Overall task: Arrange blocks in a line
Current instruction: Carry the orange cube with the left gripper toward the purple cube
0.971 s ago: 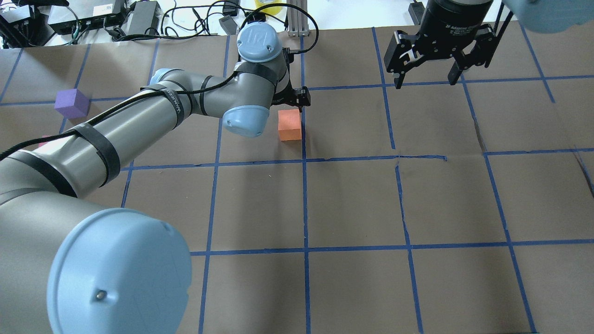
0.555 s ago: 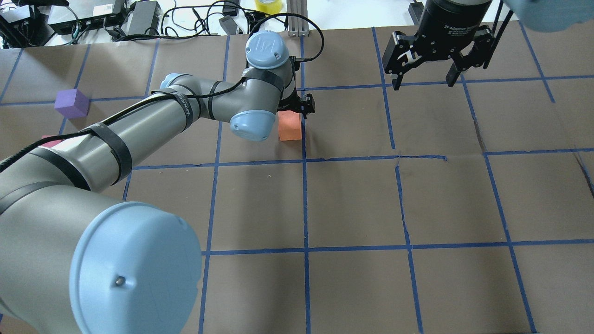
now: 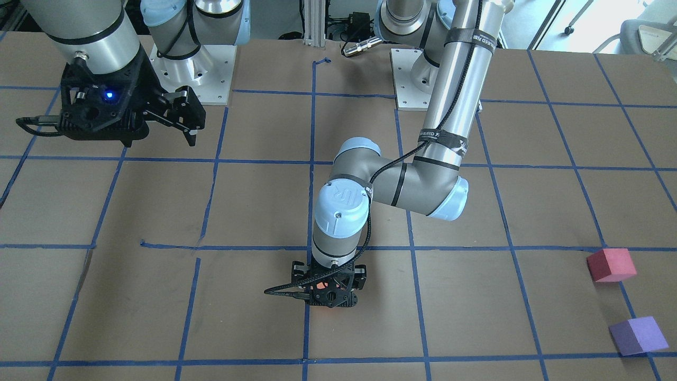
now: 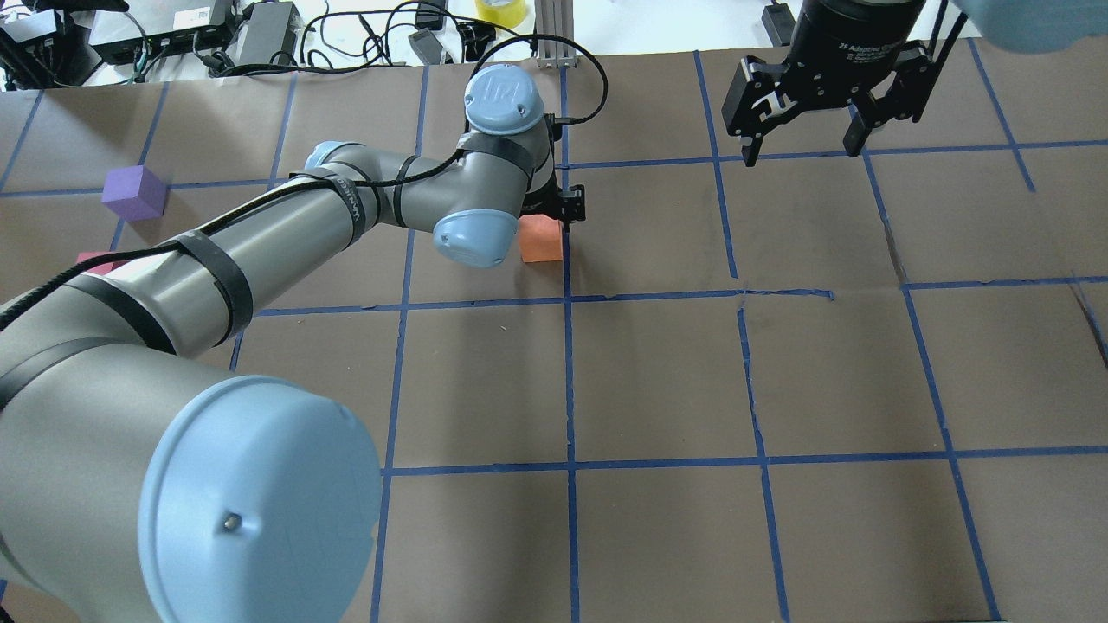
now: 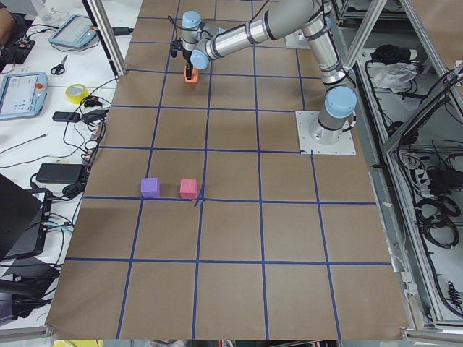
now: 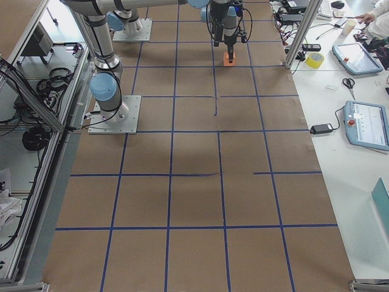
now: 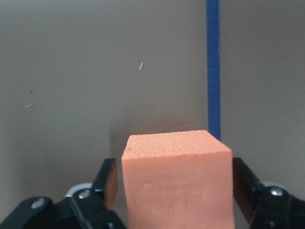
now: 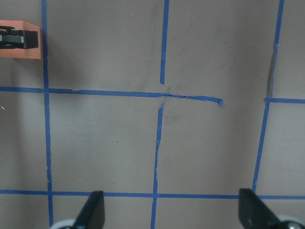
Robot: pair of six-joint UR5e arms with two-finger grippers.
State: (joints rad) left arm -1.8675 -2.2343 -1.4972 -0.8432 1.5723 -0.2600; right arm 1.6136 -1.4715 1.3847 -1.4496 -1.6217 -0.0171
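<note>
The orange block (image 4: 542,243) sits on the brown table beside a blue tape line. My left gripper (image 7: 174,164) is lowered over it and open. One finger (image 7: 108,183) stands on each side of the block (image 7: 178,186), with a small gap on the left. In the front view the gripper (image 3: 329,296) hides nearly all of the block. The purple block (image 4: 134,192) and the red-pink block (image 3: 611,264) lie far off on my left side, close together. My right gripper (image 4: 801,156) hangs open and empty above the far right squares.
Blue tape lines (image 4: 569,389) form a grid on the brown paper. Cables and power bricks (image 4: 173,35), a yellow tape roll (image 4: 500,10) and an aluminium post (image 4: 550,35) lie along the far edge. My left arm (image 4: 260,234) partly covers the red-pink block (image 4: 93,260).
My left gripper has moved a little right and come down around the orange block. My right gripper has shifted slightly right and away. The blocks have not moved.
</note>
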